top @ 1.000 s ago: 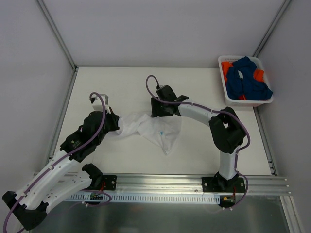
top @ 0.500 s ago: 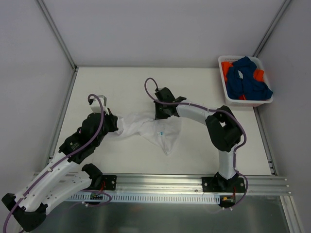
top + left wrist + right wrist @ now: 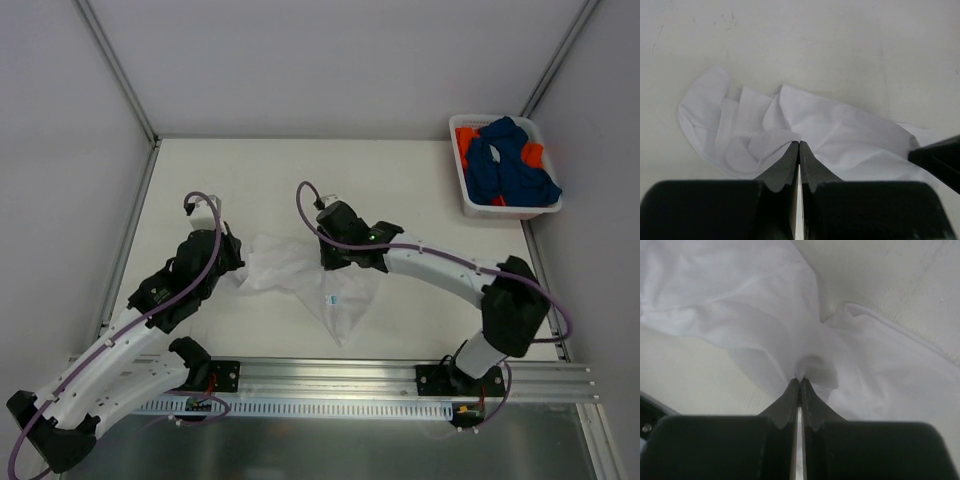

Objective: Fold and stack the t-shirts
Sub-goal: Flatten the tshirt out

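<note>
The left pincer is fully closed, its two black fingers pressed together with a fold of the plain white cloth t-shirt nipped between the tips. From the left wrist view the cloth spreads away from that pinch in soft ridges, with a rounded lobe lying to the left. The right pincer is closed as well, and a small bunch of the same shirt is gathered right at its fingertips, wrinkles fanning out from the grip.

From above, the left pincer has the shirt's left end, while the right pincer holds it along the far side, near the middle. The white cloth t-shirt lies crumpled between them in the middle of the pale desk, tapering to a point towards the near edge, with a small label showing.

At the desk's far right corner stands a rectangular white plastic basket, holding bundled dark blue t-shirts and bright orange cloth, well apart from both pincers.
</note>
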You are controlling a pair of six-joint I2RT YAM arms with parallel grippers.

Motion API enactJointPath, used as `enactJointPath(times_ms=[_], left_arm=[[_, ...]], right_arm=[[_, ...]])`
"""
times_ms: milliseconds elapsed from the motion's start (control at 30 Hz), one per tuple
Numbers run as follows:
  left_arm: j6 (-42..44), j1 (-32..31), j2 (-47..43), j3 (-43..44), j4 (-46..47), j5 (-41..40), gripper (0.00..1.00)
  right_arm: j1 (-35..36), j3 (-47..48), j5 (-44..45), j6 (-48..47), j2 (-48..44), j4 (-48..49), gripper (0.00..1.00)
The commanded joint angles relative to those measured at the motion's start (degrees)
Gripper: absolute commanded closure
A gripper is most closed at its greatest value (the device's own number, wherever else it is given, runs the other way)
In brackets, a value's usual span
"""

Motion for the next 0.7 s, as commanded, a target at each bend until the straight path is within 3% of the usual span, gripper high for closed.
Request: enactJointPath(times_ms=[0, 267, 433, 667], left_arm=[[-1.4, -0.6, 0.7, -0.7, 1.1, -1.7, 1.00], [-2.2, -0.6, 2.3, -1.2, 1.1, -3.6, 1.00], [-2.5, -0.6, 3.1, -0.9, 1.0, -4.2, 1.00], [-2.9, -0.6, 5.4, -0.5, 1.2, -4.8, 1.00]], right_arm=[[5.1, -2.6, 7.8, 0.3, -10.2, -6.4, 1.00], [18.3, -9.5, 14.2, 9.8, -17.4, -13.3, 1.00], [29.2, -12.0, 15.4, 18.5, -14.6, -15.8, 1.00], [41.9, -7.5, 18.3, 29.2, -7.3, -23.1, 0.99]])
